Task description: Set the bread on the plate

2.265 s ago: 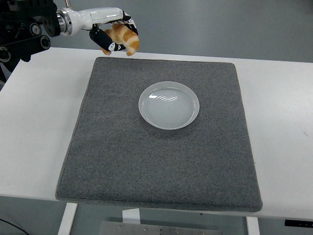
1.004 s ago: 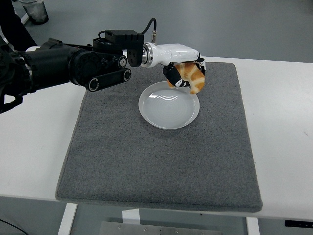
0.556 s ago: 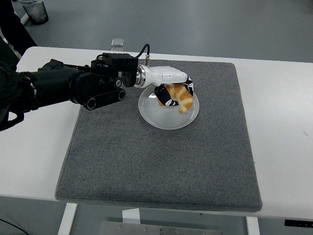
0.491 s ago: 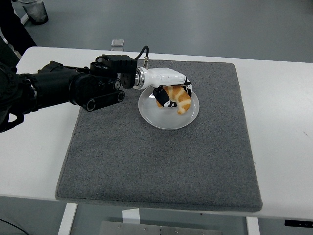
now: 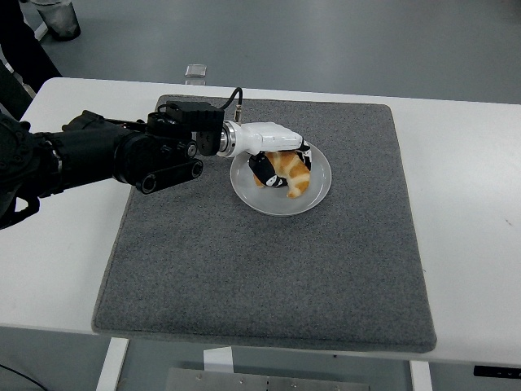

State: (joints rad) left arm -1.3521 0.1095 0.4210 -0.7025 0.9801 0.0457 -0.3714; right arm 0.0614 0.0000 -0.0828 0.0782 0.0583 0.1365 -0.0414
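Note:
A golden-brown croissant-shaped bread (image 5: 293,172) lies inside the white round plate (image 5: 320,195) at the middle of the grey mat. My left hand (image 5: 275,165), white with black fingers, reaches in from the left over the plate. Its fingers are still curled around the bread, which rests low on the plate's surface. The black left arm (image 5: 106,155) stretches across the mat's left side. The right arm is not in view.
The grey felt mat (image 5: 269,269) covers most of the white table (image 5: 472,204). A small clear object (image 5: 194,72) stands at the table's far edge. A dark container (image 5: 59,18) stands on the floor at the top left.
My left hand carried the bread from the mat's far left corner over to the plate and lowered it. In the last half second it shifted slightly left and down onto the plate.

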